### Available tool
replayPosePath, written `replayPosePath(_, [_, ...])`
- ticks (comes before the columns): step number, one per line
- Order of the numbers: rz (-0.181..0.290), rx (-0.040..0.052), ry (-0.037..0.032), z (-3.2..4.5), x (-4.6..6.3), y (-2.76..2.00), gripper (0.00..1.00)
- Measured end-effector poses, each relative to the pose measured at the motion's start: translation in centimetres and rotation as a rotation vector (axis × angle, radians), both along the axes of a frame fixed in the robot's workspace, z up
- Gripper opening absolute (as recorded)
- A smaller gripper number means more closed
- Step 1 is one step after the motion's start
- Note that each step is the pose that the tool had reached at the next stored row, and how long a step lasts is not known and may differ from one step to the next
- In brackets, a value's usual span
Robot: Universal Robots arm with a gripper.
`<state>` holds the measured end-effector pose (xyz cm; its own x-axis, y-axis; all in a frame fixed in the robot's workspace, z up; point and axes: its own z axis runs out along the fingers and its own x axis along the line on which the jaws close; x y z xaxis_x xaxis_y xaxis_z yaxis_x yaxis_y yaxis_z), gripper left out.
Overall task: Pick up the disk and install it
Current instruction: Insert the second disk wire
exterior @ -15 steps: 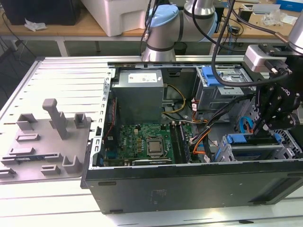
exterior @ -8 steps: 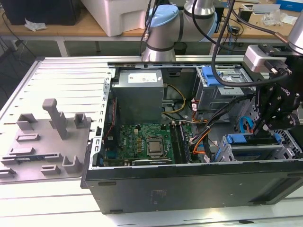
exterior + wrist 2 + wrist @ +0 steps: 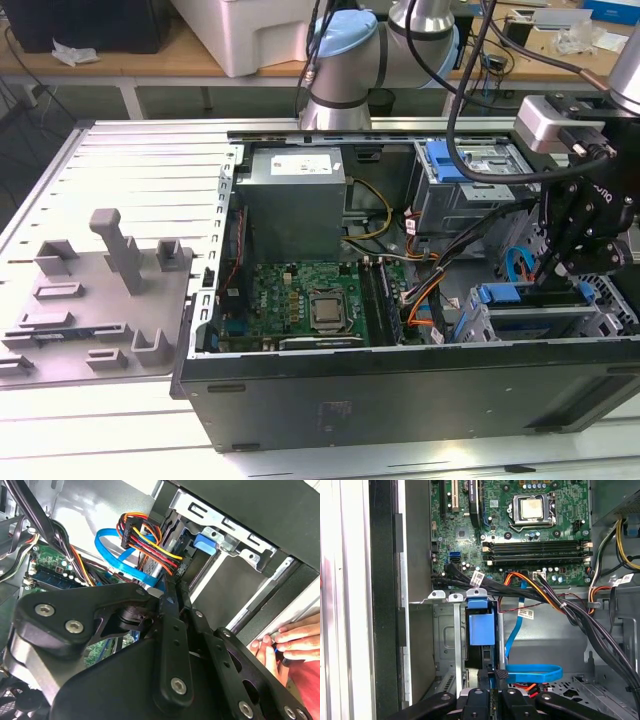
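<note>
One computer case [image 3: 400, 390], two drive cages [image 3: 470, 185], perhaps one disk [image 3: 482, 627].

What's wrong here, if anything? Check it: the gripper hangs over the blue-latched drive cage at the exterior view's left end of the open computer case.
The side is wrong. In the exterior view, the gripper hangs over the blue-latched drive cage at the exterior view's right end of the open computer case, not the left.

The arm [image 3: 345, 60] is built of silver tubes joined by rounded pale-blue caps. Black cables [image 3: 470, 90] are draped along it. A white-grey camera block [image 3: 545, 122] is mounted at the wrist. The pincer [image 3: 580, 235] is made of black linkage bars, studded with silver screws [image 3: 75, 626].
</note>
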<state>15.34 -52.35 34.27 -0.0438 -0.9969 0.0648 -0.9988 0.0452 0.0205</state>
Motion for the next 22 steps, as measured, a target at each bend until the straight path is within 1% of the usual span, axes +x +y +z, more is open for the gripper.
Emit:
replayPosePath(3, [0.0,0.0004,0.0,-0.01,0.0,0.0,0.16])
replayPosePath(10, [0.0,0.0005,-0.0001,0.4,0.01,0.0,0.16])
replayPosePath(22, [0.0,0.0003,0.0,0.4,0.0,0.1,0.16])
